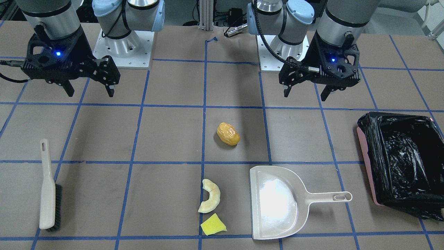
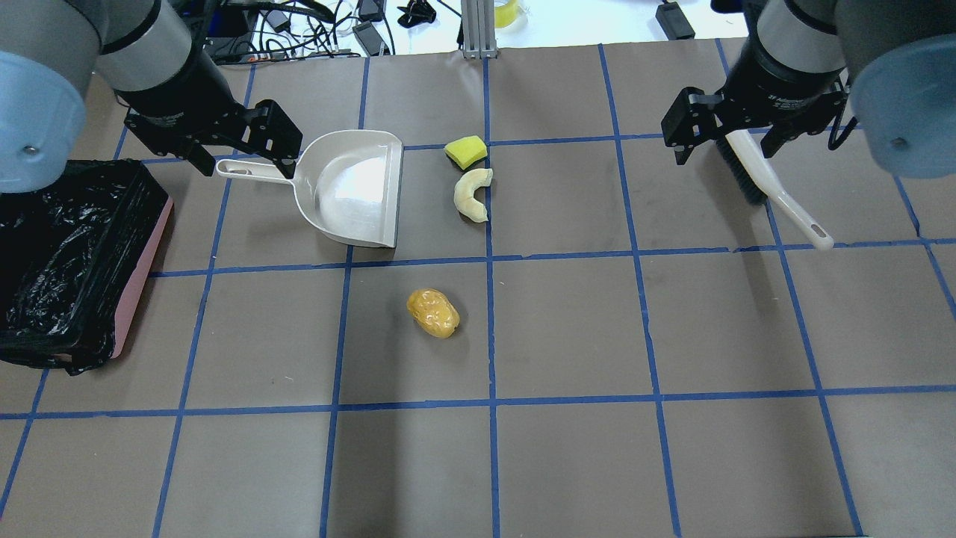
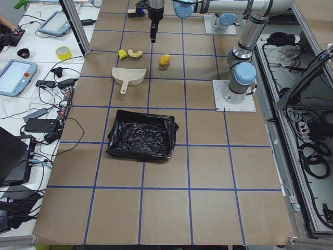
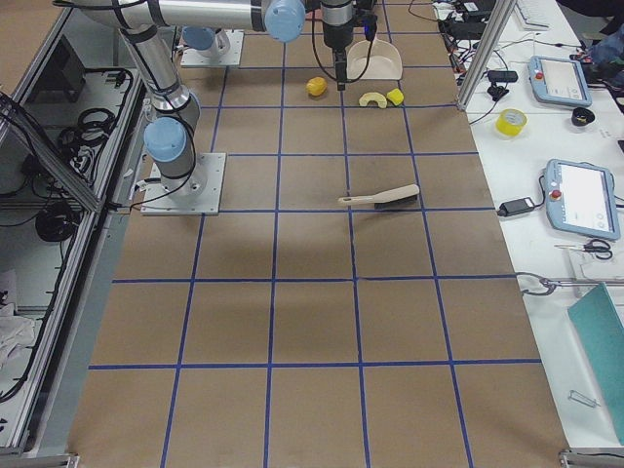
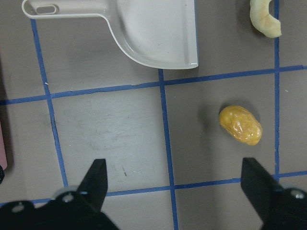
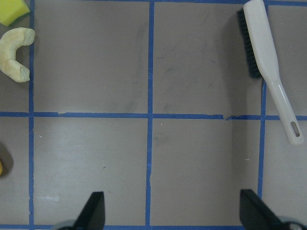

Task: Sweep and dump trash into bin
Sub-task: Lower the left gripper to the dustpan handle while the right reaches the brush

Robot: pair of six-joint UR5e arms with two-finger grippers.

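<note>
Three pieces of trash (image 2: 470, 196) lie loose on the brown surface (image 1: 166, 139), none of them in the bin (image 1: 367, 166). A wrinkled orange-yellow lump (image 1: 228, 134) sits alone near the middle, close to a line of blue tape (image 1: 204, 149). Farther from the robot, a pale cream crescent slice (image 1: 211, 196) and a flat bright-yellow wedge (image 1: 213, 225) lie just beside each other (whether they touch, I cannot tell), both at that same tape line.

A cream-white dustpan (image 1: 274, 203) lies flat between this pair and the bin. Its wide mouth faces the crescent slice and the wedge, and its handle points toward the bin. The bin stands at the robot's left end of the surface, a pink container lined with a shiny black bag (image 1: 402, 159).

Hanging above the surface, the left gripper (image 1: 305, 94) holds nothing, its jaws apart. Its wrist view shows the two fingers (image 5: 98, 177) spread wide, with the lump and the dustpan on the surface ahead of them.

On the robot's other side, the right gripper (image 1: 91, 93) hangs likewise, jaws apart and holding nothing (its fingers (image 6: 96, 206) frame bare surface in the wrist view). A brush (image 1: 46, 189) with a white handle and dark bristles lies well apart from the trash, on the robot's right, with no gripper touching it.
</note>
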